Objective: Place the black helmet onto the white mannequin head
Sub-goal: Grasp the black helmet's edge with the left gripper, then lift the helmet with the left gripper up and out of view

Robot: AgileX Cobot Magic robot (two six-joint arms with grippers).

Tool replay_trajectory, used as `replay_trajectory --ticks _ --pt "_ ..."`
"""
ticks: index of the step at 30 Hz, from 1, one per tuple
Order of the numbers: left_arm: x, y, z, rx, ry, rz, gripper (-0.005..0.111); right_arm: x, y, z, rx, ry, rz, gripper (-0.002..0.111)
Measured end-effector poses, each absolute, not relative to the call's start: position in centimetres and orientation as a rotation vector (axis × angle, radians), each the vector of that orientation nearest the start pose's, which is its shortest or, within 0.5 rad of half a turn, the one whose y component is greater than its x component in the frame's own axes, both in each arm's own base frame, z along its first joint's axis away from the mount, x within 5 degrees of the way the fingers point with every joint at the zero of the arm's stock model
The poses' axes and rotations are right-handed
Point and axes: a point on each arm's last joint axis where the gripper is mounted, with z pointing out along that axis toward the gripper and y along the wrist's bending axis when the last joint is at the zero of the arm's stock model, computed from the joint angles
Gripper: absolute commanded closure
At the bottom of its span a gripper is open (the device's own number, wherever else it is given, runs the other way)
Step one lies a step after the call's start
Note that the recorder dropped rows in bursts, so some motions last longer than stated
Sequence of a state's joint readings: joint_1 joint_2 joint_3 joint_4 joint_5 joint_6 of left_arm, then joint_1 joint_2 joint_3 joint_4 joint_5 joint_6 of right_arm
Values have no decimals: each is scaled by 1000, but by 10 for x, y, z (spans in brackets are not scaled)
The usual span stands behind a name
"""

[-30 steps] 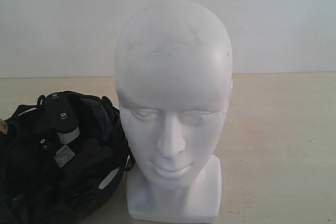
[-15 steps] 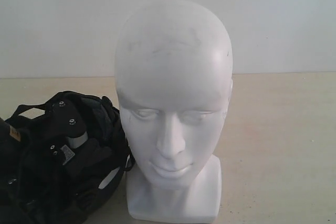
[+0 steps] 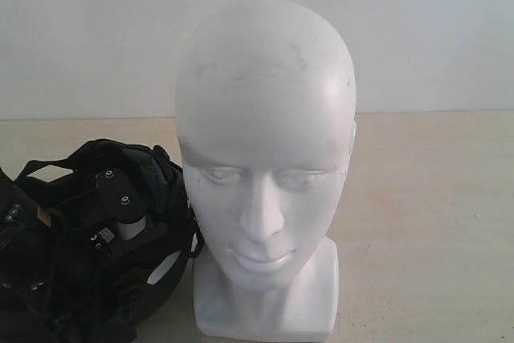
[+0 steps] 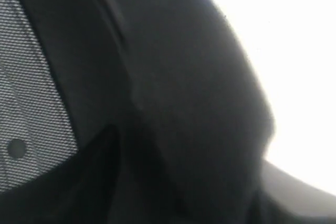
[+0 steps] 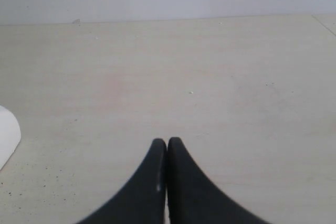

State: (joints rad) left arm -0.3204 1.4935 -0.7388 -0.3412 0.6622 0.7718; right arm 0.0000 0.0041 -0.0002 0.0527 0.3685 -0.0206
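The white mannequin head (image 3: pixel 265 158) stands upright in the middle of the table, face toward the exterior camera. The black helmet (image 3: pixel 161 178) lies beside it at the lower left, opening upward, with straps and dark lining showing. My left arm's end (image 3: pixel 119 198), black with a white band, reaches down into the helmet's opening; its fingers are hidden there. The left wrist view is filled by the helmet's dark inside (image 4: pixel 184 103) and grey mesh padding (image 4: pixel 31 93). My right gripper (image 5: pixel 167 142) is shut on nothing above bare table, away from both.
A pale wooden table (image 3: pixel 426 198) runs back to a white wall (image 3: pixel 434 30). A corner of the head's white base (image 5: pixel 8 135) shows at the edge of the right wrist view.
My left arm's end has moved rightward and lower, deeper into the helmet. The helmet's straps and rim have shifted slightly. The head has not moved.
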Motion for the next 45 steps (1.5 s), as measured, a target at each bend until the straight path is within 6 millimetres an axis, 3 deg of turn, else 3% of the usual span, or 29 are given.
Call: replay_trajectory --ticks 3,5,11,15,22,29,45 --pt "232 -97 184 1163 2593 -262 84 53 2 180 13 1856 37 108" --pt "233 -97 184 1162 2592 -261 103 53 2 180 13 1856 37 108" --pt "232 -97 185 1137 2609 -266 102 53 2 180 13 1856 37 108" --pt "225 -94 207 1036 2562 -256 102 53 2 180 13 1856 37 108" --pt "194 -87 251 853 2500 -323 102 53 2 180 13 1856 37 108" --pt "168 -79 281 773 2412 -350 102 53 2 180 13 1856 37 108" --pt "106 -55 320 685 2266 -311 102 53 2 180 13 1856 37 108"
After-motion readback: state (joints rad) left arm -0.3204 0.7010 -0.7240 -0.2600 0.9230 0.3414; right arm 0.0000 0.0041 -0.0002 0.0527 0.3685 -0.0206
